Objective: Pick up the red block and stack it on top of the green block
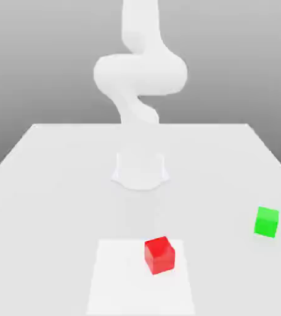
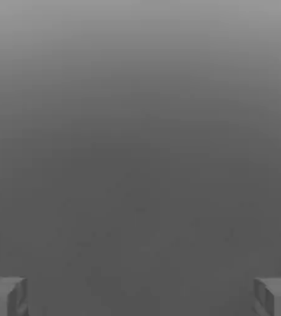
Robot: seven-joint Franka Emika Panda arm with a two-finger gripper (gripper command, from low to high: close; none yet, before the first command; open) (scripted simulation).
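Note:
The red block [image 1: 159, 254] is a small matte cube resting on the white table [image 1: 50, 185], near the front and just right of centre in the exterior view. The green block [image 1: 266, 221], the same size, sits apart from it toward the exterior view's right, a little farther back. In the hand view my gripper [image 2: 140, 296] is open, its two grey fingertips [image 2: 4, 296] spread far apart with nothing between them and plain grey background ahead. It is not near either block.
The arm's white base [image 1: 140, 171] stands mid-table behind the blocks, and its links [image 1: 140, 74] curve upward past the top edge. A lighter square patch [image 1: 121, 284] marks the table front under the red block.

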